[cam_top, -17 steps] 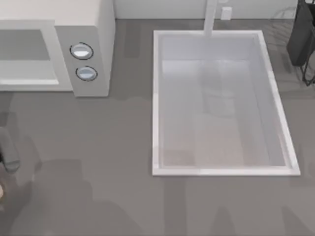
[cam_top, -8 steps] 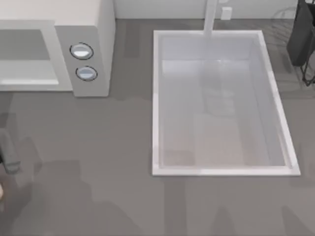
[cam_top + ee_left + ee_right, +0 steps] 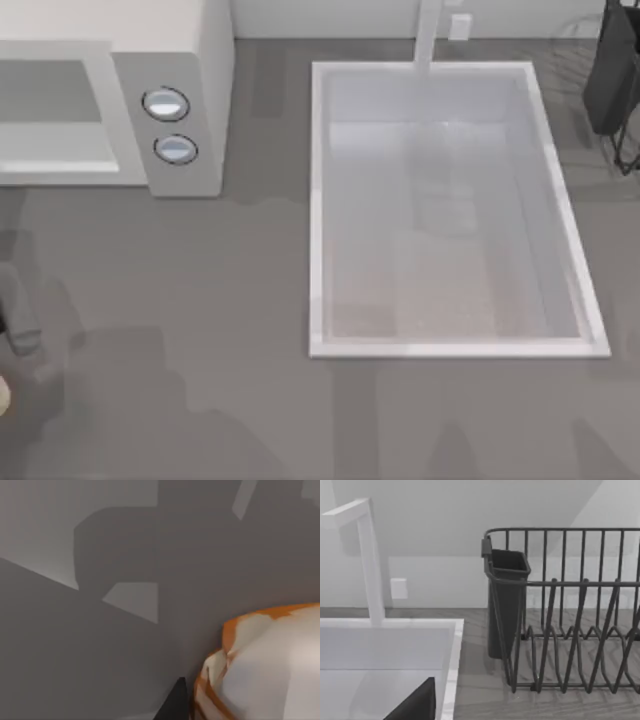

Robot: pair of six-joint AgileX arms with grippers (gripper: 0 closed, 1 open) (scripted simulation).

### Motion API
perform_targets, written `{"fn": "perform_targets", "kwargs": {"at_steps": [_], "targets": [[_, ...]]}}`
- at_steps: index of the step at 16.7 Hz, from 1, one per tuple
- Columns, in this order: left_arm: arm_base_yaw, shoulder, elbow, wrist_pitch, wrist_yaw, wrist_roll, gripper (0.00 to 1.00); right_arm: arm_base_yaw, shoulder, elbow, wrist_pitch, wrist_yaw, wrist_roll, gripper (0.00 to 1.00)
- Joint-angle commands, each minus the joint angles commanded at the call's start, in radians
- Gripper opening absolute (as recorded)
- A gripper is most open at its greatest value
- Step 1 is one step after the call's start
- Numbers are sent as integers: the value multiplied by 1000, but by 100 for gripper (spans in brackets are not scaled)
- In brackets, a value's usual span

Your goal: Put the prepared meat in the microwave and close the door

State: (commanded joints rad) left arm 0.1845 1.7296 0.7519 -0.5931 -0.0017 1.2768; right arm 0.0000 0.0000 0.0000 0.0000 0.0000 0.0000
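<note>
Prepared meat: I am seeing the prepared meat filling one corner of the left wrist view, pale cream with orange-red edges, right against a dark fingertip. In the top view a small pale sliver of it is peeking in at the table's far left edge, near the front.
Left hand: my left hand is showing as a dark shape at the top view's far left edge, just above that pale sliver. It is sitting close up against the meat, but I cannot tell how far its fingers are spread or whether they are gripping it.
Microwave: the microwave is standing at the back left of the table, well apart from the meat, its two round knobs facing the camera on the grey panel.
Door: the microwave's front is showing a grey recessed area beside the panel; I cannot tell how the door is standing.
Table: the grey table is lying bare between the microwave and my left hand.
Sink: the white sink basin is taking up the middle and right of the table, with a white tap at its back edge.
Dish rack: a dark wire dish rack with a dark cup holder is standing at the back right, beside the sink.
Right hand: my right arm is looking toward the rack and sink; I cannot tell the state of its hand.
</note>
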Motion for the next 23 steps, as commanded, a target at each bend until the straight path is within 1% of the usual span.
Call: {"fn": "perform_targets", "kwargs": {"at_steps": [7, 8, 10, 12, 16, 18, 20, 23], "targets": [[0, 0, 0, 0, 0, 0, 0, 0, 0, 0, 0, 0, 0, 100], [-2, -68, 34, -98, 11, -24, 0, 0, 0, 0, 0, 0, 0, 100], [-1, -72, 48, -115, 11, -23, 0, 0, 0, 0, 0, 0, 0, 100], [-2, -93, 91, -174, 11, -20, 0, 0, 0, 0, 0, 0, 0, 100], [-5, -164, 206, -397, 11, -21, 0, 0, 0, 0, 0, 0, 0, 100], [-6, -202, 261, -483, 11, -24, 0, 0, 0, 0, 0, 0, 0, 100], [-6, -231, 295, -527, 11, -30, 0, 0, 0, 0, 0, 0, 0, 100], [-6, -236, 300, -533, 11, -31, 0, 0, 0, 0, 0, 0, 0, 100]]}}
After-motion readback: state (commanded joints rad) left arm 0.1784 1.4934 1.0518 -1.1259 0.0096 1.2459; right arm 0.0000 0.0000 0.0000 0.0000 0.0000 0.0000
